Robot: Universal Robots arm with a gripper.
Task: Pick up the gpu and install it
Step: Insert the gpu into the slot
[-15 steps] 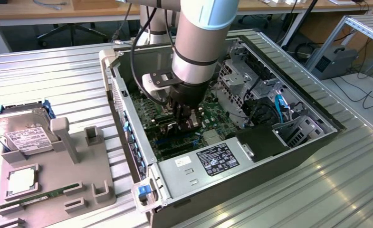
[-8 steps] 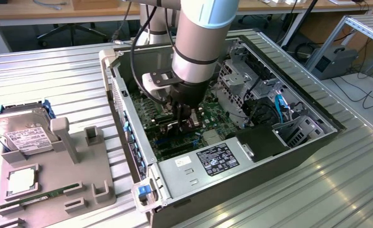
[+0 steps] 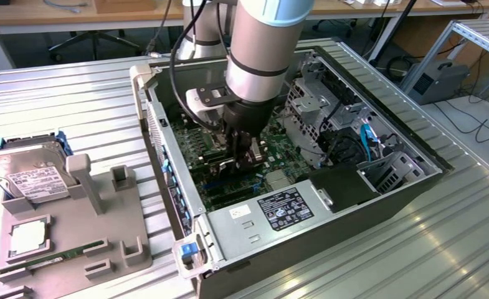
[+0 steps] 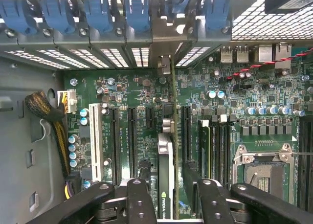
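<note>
- Clearly, the jaws of the gripper (image 4: 168,197) are seen standing apart in the wrist view, one black finger (image 4: 138,199) on each side of the gpu (image 4: 166,155)
- Whether the fingers touch the card's faces cannot be told from either view
- The gpu is seen edge-on, standing upright on the motherboard (image 4: 142,116) in line with one of the long black expansion slots (image 4: 131,136), its far end reaching toward the rear wall of the case
- Empty slots are seen on both sides of the card, and a white slot (image 4: 93,141) lies further off
- Blue retaining clips (image 4: 98,11) are lined up along the rear bracket openings, above perforated slot covers
- An open processor socket (image 4: 264,172) is seen on the board, well apart from the card
- In the exterior view the gripper (image 3: 244,156) is lowered into the open computer case (image 3: 377,187), over the green board
- Outside the case, at the exterior view's left, a grey parts fixture (image 3: 78,249) rests on the metal table (image 3: 61,93), carrying a hard drive (image 3: 30,174), a processor chip (image 3: 28,240) and a green memory stick (image 3: 53,258)
</note>
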